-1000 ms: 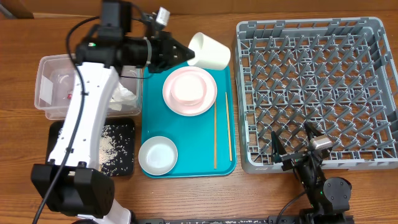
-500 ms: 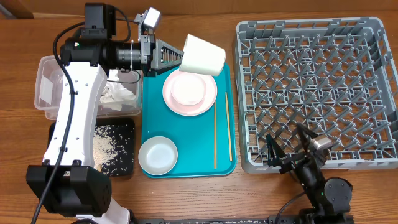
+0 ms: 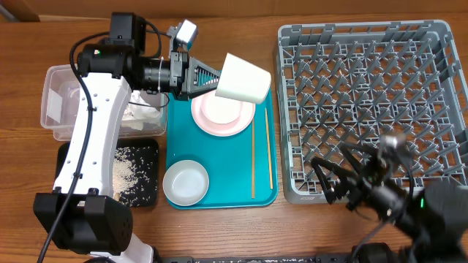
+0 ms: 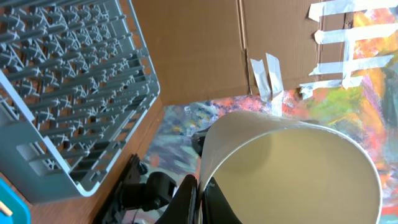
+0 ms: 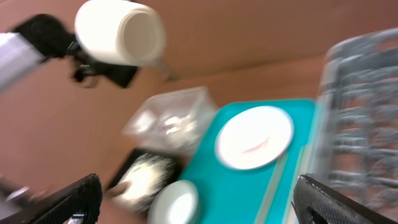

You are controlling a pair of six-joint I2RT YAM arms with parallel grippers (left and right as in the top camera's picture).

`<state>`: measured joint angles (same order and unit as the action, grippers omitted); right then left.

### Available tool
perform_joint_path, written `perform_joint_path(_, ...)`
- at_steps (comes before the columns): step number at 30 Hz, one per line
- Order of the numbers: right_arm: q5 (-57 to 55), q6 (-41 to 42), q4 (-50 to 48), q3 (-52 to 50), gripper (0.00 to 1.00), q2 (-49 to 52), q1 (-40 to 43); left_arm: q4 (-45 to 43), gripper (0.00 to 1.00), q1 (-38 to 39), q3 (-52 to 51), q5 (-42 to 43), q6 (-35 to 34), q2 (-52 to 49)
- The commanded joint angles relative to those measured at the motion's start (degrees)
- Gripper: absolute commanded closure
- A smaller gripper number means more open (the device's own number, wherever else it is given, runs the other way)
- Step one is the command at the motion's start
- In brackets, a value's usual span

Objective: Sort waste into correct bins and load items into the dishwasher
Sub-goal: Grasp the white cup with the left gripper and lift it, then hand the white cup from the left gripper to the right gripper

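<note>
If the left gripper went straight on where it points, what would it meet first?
Probably the rack's near wall; the left gripper, shut on the cup, points at it. Height is unclear, so it might pass over.

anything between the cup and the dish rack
Nothing visible. The left gripper holds the cup in the air beside the left wall of the dish rack, nearest pegs bare; the right gripper is off at its front edge.

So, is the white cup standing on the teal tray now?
No, the left gripper holds the cup by its rim, tipped on its side in the air, over the far edge of the pink plate.
</note>
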<state>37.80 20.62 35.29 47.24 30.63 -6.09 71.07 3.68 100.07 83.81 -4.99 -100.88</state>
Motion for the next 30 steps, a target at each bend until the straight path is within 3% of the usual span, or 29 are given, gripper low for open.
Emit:
perform_joint_path(1, 15.12, 0.46, -1.79, 5.29, 0.00, 9.03, -0.33, 2.34, 0.96, 0.90, 0.15, 1.07, 6.56, 0.48)
perform_joint_path(8, 21.07, 0.46, -10.01, 6.10, 0.00, 20.61, -0.33, 8.24, 0.96, 3.26, 0.13, 0.61, 13.05, 0.48)
perform_joint_path(15, 40.35, 0.74, -27.34, 6.08, 0.00, 29.70, -0.35, 11.85, 0.96, 5.66, 0.15, 0.26, 18.27, 0.48)
perform_joint_path(24, 41.53, 2.32, -30.03, 6.10, 0.00, 32.76, -0.35, 11.26, 0.96, 9.46, 0.13, 2.54, 20.72, 0.48)
perform_joint_path(30, 43.52, 17.94, -45.16, 6.10, 0.00, 32.76, -0.35, 10.34, 0.96, 9.84, 0.13, 4.39, 21.62, 0.48)
